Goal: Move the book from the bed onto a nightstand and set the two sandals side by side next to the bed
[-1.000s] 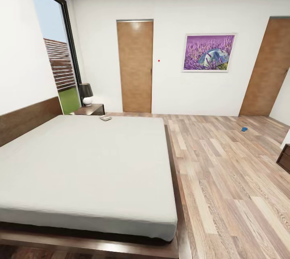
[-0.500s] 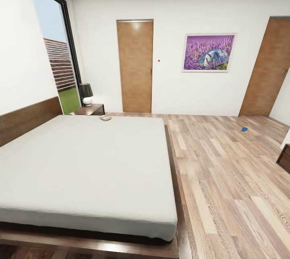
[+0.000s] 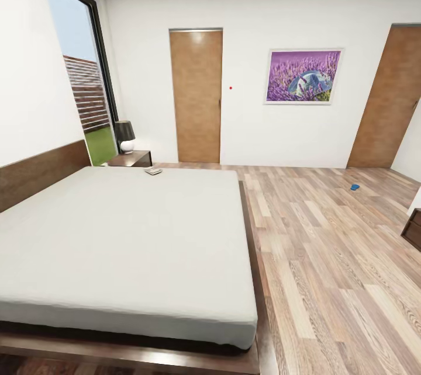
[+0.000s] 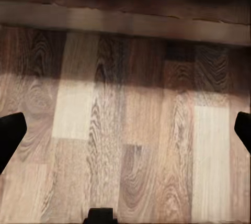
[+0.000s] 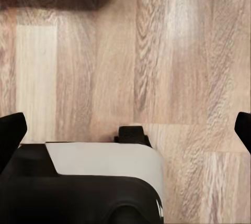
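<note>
The bed (image 3: 123, 235) with its pale mattress and dark wooden frame takes up the left of the head view. On its far edge lies the small book (image 3: 153, 171). Just beyond stands a dark nightstand (image 3: 131, 159) with a black-shaded lamp (image 3: 124, 135) on it. One blue sandal (image 3: 354, 187) lies on the plank floor far right, near a tan door. The other sandal is out of view. In the left wrist view my left gripper (image 4: 125, 130) is open above the floor by the bed frame (image 4: 125, 22). My right gripper (image 5: 125, 130) is open over the floor and the robot's base (image 5: 78, 182).
Two tan doors (image 3: 196, 96) (image 3: 386, 100) and a purple painting (image 3: 303, 76) line the far wall. A tall window (image 3: 82, 71) is at the left. A dark wooden cabinet's corner (image 3: 413, 229) juts in at the right edge. Wood floor (image 3: 327, 270) stretches right of the bed.
</note>
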Tool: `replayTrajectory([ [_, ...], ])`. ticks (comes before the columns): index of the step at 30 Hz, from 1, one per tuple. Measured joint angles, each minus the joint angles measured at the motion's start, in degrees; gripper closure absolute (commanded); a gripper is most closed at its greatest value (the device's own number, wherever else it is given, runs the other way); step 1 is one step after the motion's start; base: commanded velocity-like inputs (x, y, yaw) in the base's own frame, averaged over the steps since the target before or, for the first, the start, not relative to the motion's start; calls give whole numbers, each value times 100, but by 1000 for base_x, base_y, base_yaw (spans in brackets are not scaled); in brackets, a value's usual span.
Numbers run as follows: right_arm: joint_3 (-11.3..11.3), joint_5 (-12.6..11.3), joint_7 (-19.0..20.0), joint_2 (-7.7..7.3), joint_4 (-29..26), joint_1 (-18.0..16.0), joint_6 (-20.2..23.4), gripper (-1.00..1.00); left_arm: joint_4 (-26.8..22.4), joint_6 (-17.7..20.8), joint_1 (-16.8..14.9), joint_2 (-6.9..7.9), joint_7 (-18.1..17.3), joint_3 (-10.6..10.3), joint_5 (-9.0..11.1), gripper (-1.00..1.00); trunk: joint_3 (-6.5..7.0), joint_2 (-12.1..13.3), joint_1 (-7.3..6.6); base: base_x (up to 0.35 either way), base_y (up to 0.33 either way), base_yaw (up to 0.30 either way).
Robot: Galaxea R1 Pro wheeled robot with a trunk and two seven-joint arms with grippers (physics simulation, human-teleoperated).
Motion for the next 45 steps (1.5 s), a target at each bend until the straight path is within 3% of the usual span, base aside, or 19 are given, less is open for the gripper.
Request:
replayTrajectory([
  [3, -2, -1, -2, 5, 1, 0, 0, -100, 49, -38, 4, 4, 0, 8, 0, -100, -1, 0, 0, 0, 0, 0],
  [11, -7, 6, -37, 16, 2, 0, -4, -100, 364, -630, 4, 7, 0, 10, 1, -100, -1, 0, 0, 0, 0, 0],
  [20, -3, 7, -32, 15, 0, 2, -13, -100, 407, -687, 3, 7, 4, 10, 1, -100, -1, 0, 0, 0, 0, -153],
  [45, -7, 7, -21, 10, -2, 2, -14, -100, 410, -695, 3, 7, 11, 10, 1, -100, 30, 0, 0, 0, 0, -278],
])
